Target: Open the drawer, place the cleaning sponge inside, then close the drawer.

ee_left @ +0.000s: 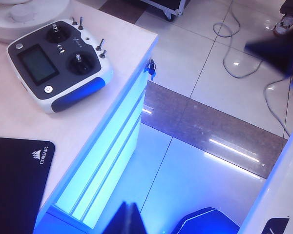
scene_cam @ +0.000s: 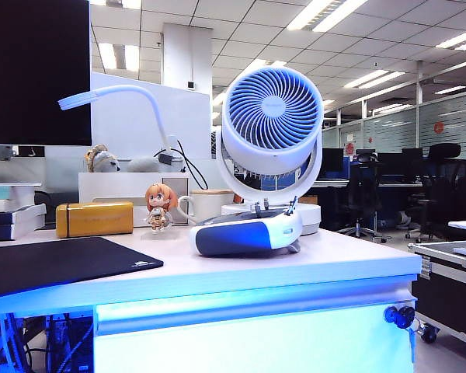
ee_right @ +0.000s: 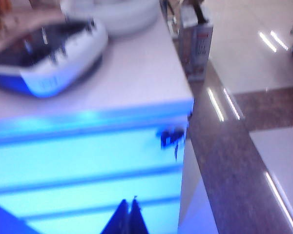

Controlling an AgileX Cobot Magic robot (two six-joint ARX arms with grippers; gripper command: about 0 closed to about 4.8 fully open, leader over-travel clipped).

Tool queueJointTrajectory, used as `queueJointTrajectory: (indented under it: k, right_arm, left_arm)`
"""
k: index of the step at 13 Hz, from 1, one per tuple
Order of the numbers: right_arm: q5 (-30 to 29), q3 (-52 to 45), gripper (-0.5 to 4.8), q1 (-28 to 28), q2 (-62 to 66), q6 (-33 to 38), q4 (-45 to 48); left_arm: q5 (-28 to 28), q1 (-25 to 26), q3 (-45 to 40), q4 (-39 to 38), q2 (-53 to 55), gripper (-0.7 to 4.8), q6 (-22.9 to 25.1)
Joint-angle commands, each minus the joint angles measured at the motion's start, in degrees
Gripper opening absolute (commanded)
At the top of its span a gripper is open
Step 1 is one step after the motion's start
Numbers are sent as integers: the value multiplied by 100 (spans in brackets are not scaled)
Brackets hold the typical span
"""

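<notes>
The drawer (ee_right: 83, 161) sits closed just ahead of the right gripper (ee_right: 128, 214), whose jaws are clenched on nothing. The left gripper (ee_left: 129, 219) is shut and empty too. Stiff, smooth front; I'd hook its top lip. No sponge visible.

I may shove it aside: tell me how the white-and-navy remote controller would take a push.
The remote controller lies flat and broad, so it would probably slide, not tip. Its protruding sticks and switches look snag-prone. Both grippers, left and right, hang shut before the drawer.

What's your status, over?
Left claw and right claw shut, empty, facing drawer. Drawer closed. Cleaning sponge not in view. Nothing blocking.
</notes>
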Motion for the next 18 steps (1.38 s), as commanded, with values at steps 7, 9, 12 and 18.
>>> queueJointTrajectory:
  k: [7, 9, 12, 18]
  right_arm:
    - [-11, -730, 13, -4, -7, 68, 328]
    - [-11, -730, 13, -4, -7, 68, 328]
    - [-4, -730, 13, -4, -7, 70, 328]
    - [-9, -730, 13, -4, -7, 68, 328]
  left_arm:
    - [63, -7, -896, 885, 0, -5, 151]
    - [-323, -7, -1582, 2332, 0, -5, -474]
    - [-1659, -68, -2564, 4109, -476, -5, -977]
    - [-2166, 2186, -5584, 4345, -4649, -5, -1191]
